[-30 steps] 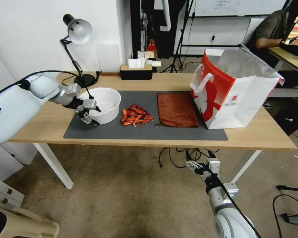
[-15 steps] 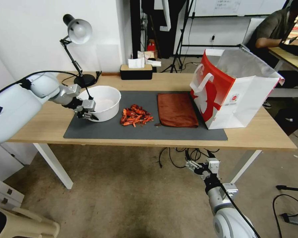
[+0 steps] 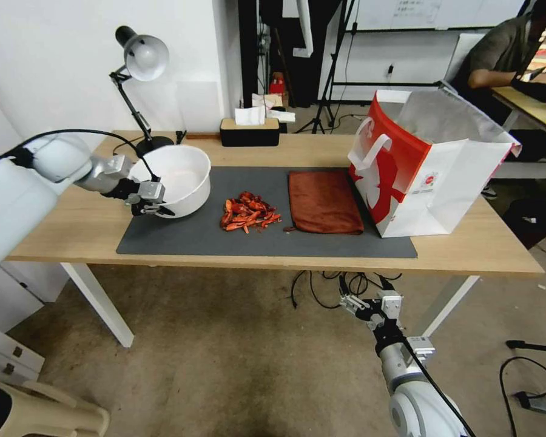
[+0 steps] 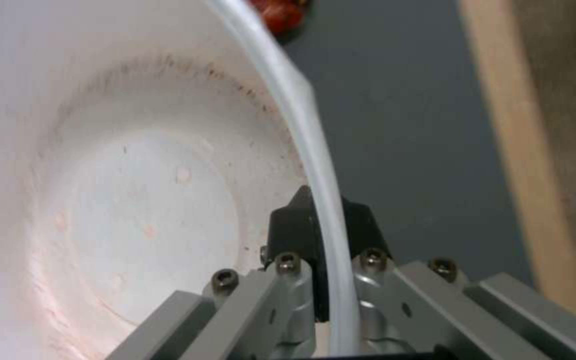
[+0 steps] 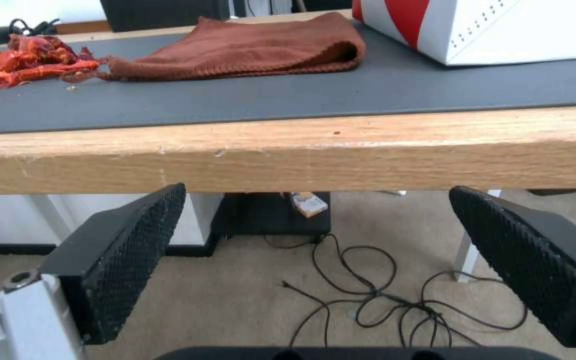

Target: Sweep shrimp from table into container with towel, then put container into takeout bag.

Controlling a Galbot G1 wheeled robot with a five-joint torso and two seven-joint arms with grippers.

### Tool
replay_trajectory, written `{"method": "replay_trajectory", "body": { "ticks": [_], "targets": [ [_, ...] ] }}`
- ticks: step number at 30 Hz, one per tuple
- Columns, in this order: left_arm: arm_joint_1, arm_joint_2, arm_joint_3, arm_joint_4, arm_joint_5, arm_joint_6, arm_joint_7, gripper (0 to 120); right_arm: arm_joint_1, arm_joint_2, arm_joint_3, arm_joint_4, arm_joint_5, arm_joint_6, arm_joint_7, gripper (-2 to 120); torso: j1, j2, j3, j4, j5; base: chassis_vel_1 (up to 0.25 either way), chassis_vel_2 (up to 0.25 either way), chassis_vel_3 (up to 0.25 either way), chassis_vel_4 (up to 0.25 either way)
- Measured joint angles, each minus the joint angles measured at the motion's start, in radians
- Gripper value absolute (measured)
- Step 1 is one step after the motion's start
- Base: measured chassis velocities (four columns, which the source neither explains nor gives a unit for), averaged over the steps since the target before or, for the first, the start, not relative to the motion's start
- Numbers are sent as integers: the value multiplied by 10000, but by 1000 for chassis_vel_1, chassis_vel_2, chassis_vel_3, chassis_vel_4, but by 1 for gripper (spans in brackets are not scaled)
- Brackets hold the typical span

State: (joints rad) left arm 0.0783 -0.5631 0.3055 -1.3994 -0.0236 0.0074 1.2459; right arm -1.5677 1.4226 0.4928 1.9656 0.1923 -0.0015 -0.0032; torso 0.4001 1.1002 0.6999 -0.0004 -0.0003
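Shrimp (image 3: 249, 213) sit heaped at the centre of your head view, on the dark grey mat (image 3: 321, 246) that covers most of the table (image 3: 467, 243). Bare mat runs along the near edge in front of the pile, and a narrow gap separates it from the towel (image 3: 323, 200) lying flat just to its right. The takeout bag (image 3: 428, 164) stands open at the right, its red side close against the towel's right edge.

At centre left you see the container (image 3: 182, 179) tilted, its near side raised off the mat. The left gripper (image 3: 153, 206) reaches in from the left with its fingers (image 4: 295, 225) clamped on the container's rim, one inside and one outside the wall.

Below the table edge, at lower centre, the right gripper (image 3: 353, 301) hangs with its pads (image 5: 135, 250) spread wide and nothing between them.

The container's underside is hidden from you.
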Motion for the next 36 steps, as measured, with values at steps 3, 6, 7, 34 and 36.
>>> {"method": "replay_trajectory", "body": {
  "ticks": [3,6,7,34,36],
  "targets": [
    [1182,891,-1302,-1094,-112,-861,101,0,31,12,-30,-27,0,8,29,100,-1,0,0,0,2,0,0,0,0],
    [2599,1822,-2689,-1972,-211,-1680,139,0,32,20,-64,-44,-1,21,35,100,-1,0,0,9,1,0,0,0,0],
    [3521,2296,-3399,-2585,-347,-2075,24,0,33,17,-79,-66,0,34,33,100,-2,0,-2,12,4,0,0,0,0],
    [8475,2630,-4274,-6576,3542,-6183,-35,0,-221,5,59,188,-16,78,61,100,0,-2,0,3,4,0,0,0,0],
    [9041,2391,-4272,-6361,4103,-6411,48,0,-201,-7,54,219,-16,60,62,100,0,-2,0,4,4,0,0,0,0]
  ]
}}
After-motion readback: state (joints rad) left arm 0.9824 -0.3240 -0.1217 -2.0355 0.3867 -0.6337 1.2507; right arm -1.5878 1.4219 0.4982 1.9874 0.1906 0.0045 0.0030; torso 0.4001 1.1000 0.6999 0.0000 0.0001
